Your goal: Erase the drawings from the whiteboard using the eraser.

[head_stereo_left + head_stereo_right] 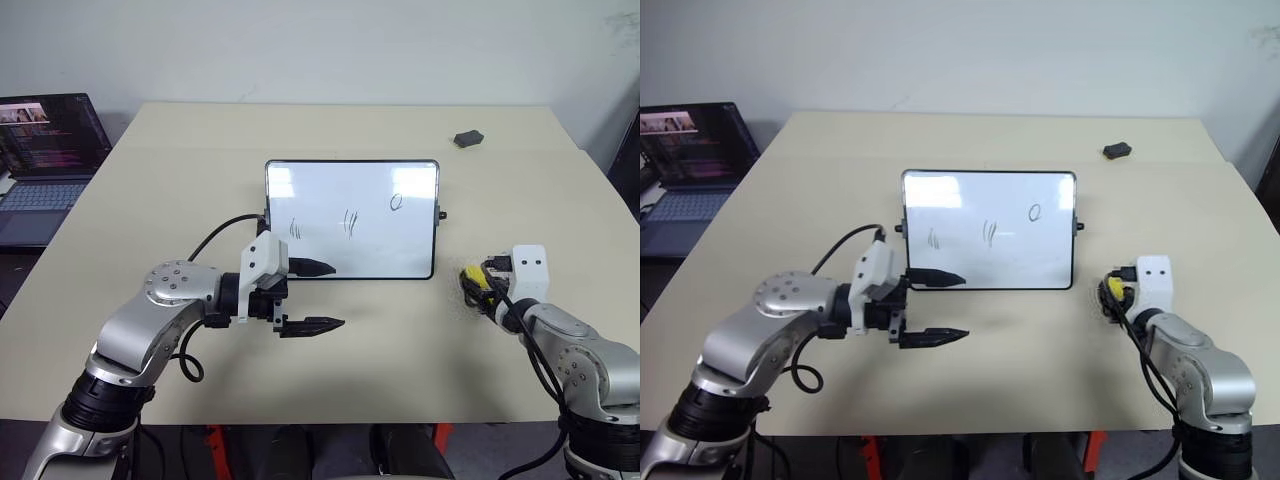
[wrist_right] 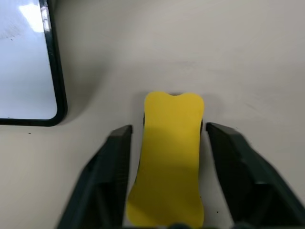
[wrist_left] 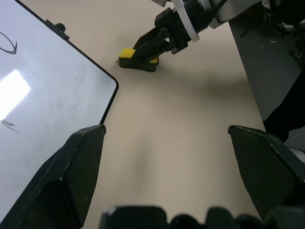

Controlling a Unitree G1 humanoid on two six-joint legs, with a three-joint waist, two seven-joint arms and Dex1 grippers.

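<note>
Beside the lower right corner of your glossy white, black-framed whiteboard (image 1: pixel 352 220), the small yellow-topped, black-based eraser (image 2: pixel 169 157) lies on the beige counter (image 1: pixel 330 370) between the fingers of your right pincer (image 3: pixel 148 47), which flank it closely; whether they actually pinch it you cannot quite tell. Your left pincer (image 1: pixel 318 296) hangs released before the board's lower left edge. Thin dark drawings (image 1: pixel 348 222) remain on the board.
</note>
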